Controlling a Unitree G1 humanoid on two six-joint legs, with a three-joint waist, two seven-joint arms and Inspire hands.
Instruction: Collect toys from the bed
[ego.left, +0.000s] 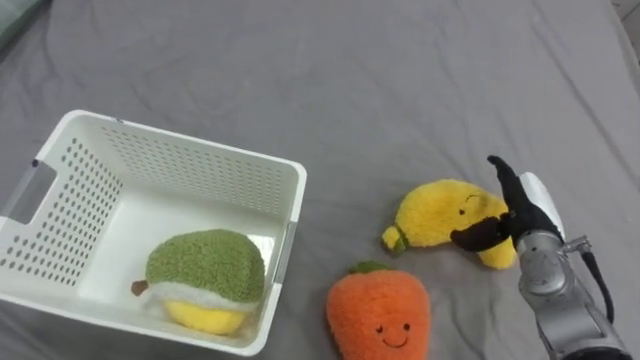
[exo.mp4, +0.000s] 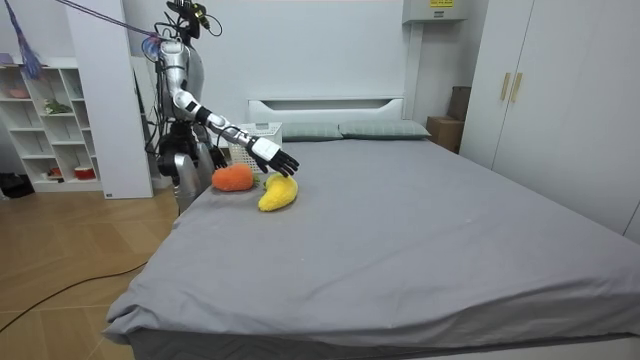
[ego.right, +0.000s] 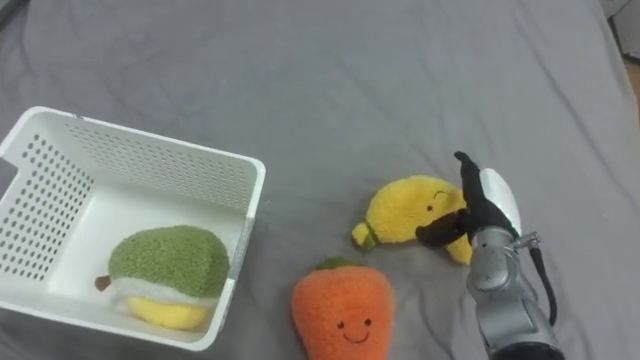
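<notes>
Closest to the head camera you see the orange carrot-shaped plush toy with a small smiling face and a green tuft on top. It lies on the grey bed sheet, just beside the near right corner of the white perforated plastic basket but not touching it.

A little further and to the right lies the yellow banana-like plush toy, also with a small face, near the carrot. The right hand is at the right end of this yellow toy. It is spread open: the black fingers point straight away from the robot, and the thumb reaches sideways across the toy's right part. You cannot tell for sure if the thumb touches the plush or is only above it. The hand has nothing in its hold.

Inside the basket, in its near right corner, lies the fuzzy plush toy with a green top, a yellow underside and a small brown stem on its left. The basket stands on the sheet to the left of the two other toys.

From the room view, the robot stands at the side of the bed, on the room view's left, with the right arm stretched over the sheet above the toys. Two pillows lie at the head of the bed
</notes>
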